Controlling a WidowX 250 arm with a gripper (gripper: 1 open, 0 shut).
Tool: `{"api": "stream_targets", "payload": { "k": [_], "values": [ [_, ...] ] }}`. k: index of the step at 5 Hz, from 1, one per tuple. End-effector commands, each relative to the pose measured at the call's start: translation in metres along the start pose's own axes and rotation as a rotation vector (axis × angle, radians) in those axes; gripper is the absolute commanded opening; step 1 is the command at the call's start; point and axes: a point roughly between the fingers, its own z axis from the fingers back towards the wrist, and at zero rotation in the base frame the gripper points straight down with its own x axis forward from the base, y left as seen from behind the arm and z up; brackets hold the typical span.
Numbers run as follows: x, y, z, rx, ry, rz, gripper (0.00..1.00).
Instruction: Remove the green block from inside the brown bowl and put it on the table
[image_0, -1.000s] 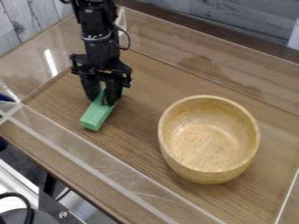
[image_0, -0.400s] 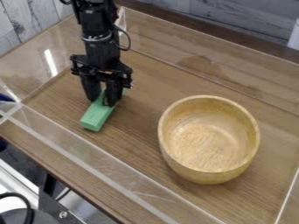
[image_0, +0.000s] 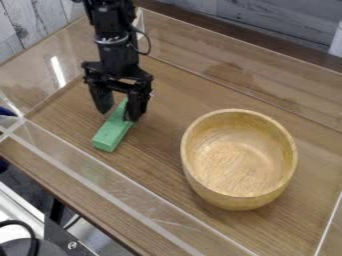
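your gripper (image_0: 118, 103) points straight down with its two black fingers (image_0: 99, 100) spread wide apart, and it is holding nothing. the green block (image_0: 114, 130) lies flat on the table (image_0: 201, 70), its long side running from just under the fingers down toward the near left, so its far end sits between the fingertips and the rest sticks out in front of them. the brown bowl (image_0: 241, 157) sits to the right of the block, well apart from it, with its pale inside and part of its outer side showing.

Single raised view, angled down across the table (image_0: 201, 70) from one near corner, fairly close.
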Motion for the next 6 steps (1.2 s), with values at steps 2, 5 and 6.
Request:
{"api": "stream_targets", "payload": {
  "k": [2,5,6],
  "values": [
    [0.013,-0.016,0.070,0.003,-0.151,-0.027,1.00],
    [0.007,-0.032,0.062,-0.005,-0.151,-0.066,1.00],
    [0.008,-0.037,0.047,-0.007,-0.137,-0.080,1.00]
  ]
}}
